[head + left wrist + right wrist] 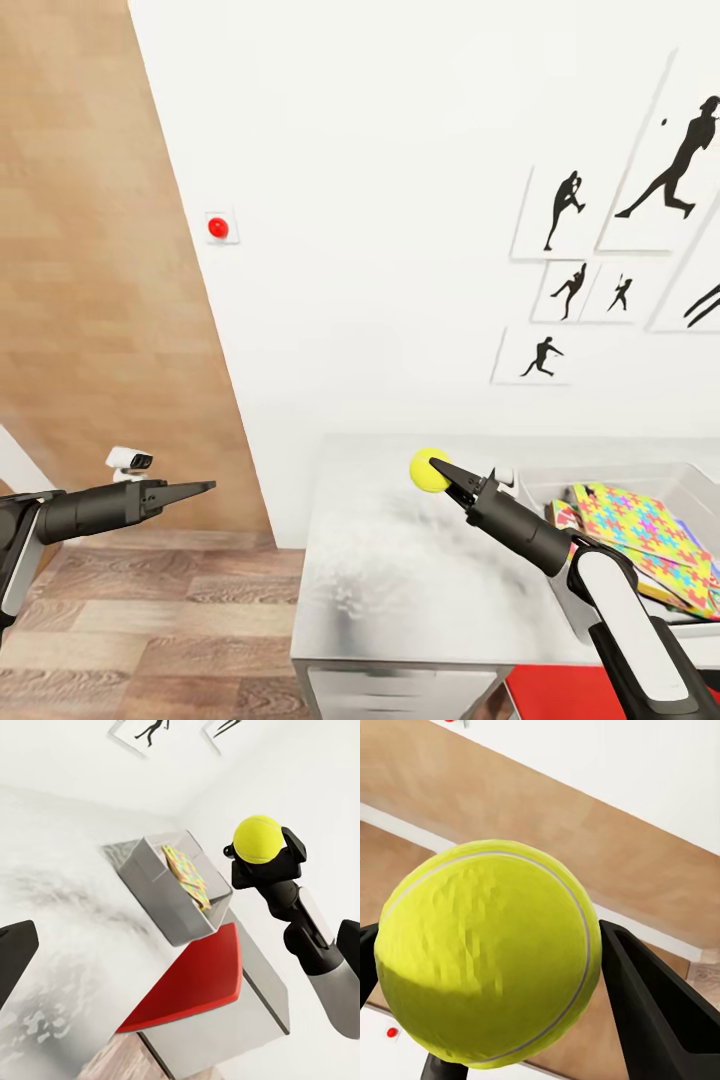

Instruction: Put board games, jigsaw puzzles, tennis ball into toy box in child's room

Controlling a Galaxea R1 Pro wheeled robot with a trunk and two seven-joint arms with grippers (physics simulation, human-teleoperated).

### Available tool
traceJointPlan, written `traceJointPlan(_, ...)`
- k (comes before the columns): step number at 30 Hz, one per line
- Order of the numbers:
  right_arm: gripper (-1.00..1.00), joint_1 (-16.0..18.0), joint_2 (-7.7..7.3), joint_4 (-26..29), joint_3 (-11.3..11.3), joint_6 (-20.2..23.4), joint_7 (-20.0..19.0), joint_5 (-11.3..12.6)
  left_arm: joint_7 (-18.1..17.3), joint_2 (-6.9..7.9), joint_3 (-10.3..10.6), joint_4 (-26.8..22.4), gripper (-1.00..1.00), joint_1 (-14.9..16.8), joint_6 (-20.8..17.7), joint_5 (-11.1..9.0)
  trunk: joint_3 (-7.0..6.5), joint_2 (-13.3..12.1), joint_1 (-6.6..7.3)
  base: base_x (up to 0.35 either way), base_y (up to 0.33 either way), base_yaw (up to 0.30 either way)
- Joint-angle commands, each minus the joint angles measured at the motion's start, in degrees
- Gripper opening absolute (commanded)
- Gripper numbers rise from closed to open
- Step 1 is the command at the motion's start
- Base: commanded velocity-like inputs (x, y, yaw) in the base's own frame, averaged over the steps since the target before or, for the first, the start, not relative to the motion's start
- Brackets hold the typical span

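The yellow-green tennis ball (426,472) is clamped between the fingers of my right gripper (438,468), held above the light grey table (400,560), just left of the toy box (540,492). In the right wrist view the tennis ball (487,960) sits close up between two dark fingers (652,1005). A jigsaw puzzle (640,545) in yellow, pink, blue and green lies tilted inside the grey bin, with other flat layers under it. My left gripper (205,487) hangs over the floor left of the table, its fingers spread apart and empty. The left wrist view takes in the ball (258,838) and the toy box (161,900).
A red chair seat (560,695) is tucked at the table's front edge (199,982). Behind the table stands a white wall with black sports silhouettes (565,210) and a red button (217,228). Wood floor (150,620) lies left of the table.
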State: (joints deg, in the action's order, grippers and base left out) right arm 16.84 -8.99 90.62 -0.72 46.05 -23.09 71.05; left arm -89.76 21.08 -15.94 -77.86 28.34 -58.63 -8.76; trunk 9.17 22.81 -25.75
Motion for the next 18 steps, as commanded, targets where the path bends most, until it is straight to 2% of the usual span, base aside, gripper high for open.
traceJointPlan(1, -1.0, 0.05, -0.01, -0.01, -0.04, 0.18, -0.03, 0.14, -0.24, 0.01, 0.02, -0.01, 1.0, 0.04, -0.61, 0.06, 0.02, 0.11, -0.04, 0.0, 0.0, 0.0)
traceJointPlan(18, -1.0, 0.04, 0.04, -0.01, -0.08, 0.18, -0.03, 0.13, -0.24, 0.01, 0.05, -0.01, 1.0, 0.05, -0.56, 0.07, -1.6, 0.11, -0.04, 0.0, 0.0, 0.0)
